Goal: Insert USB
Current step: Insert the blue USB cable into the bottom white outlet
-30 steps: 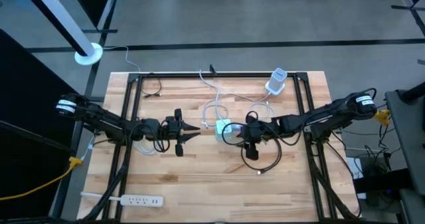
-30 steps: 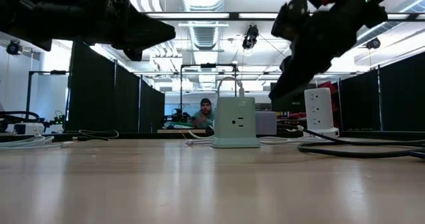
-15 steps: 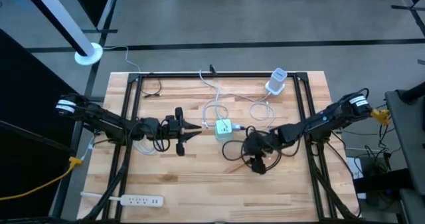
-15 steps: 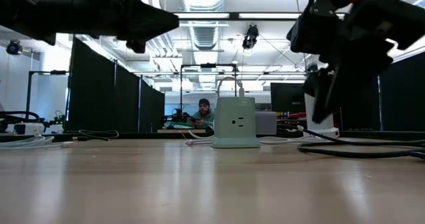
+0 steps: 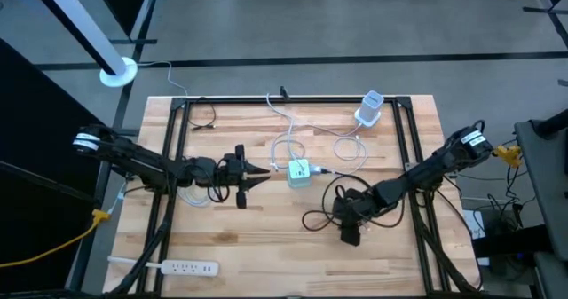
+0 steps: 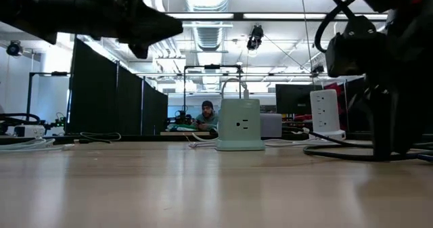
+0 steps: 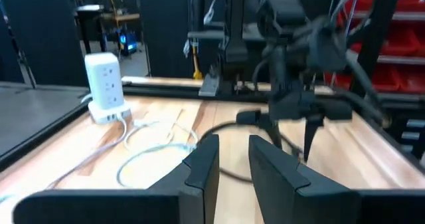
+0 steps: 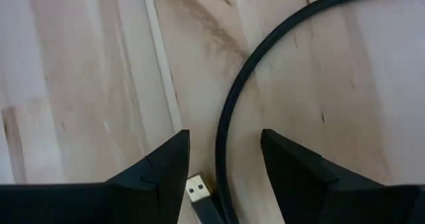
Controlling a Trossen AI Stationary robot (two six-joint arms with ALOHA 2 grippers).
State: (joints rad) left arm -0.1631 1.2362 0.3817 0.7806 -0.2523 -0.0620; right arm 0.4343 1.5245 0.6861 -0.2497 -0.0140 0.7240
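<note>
The right end effector (image 8: 219, 164) points down at the wooden counter (image 5: 266, 237), its fingers (image 8: 159, 171) spread apart and holding nothing. Between them lies the USB plug (image 8: 198, 192) on the end of a black cable (image 8: 265, 58), flat on the counter and touching neither finger. In the high view this end effector (image 5: 349, 225) sits toward the counter's near right part, over the cable's loop. The left end effector (image 7: 232, 164) hovers left of the green power cube (image 5: 300, 171), fingers slightly parted and empty.
</note>
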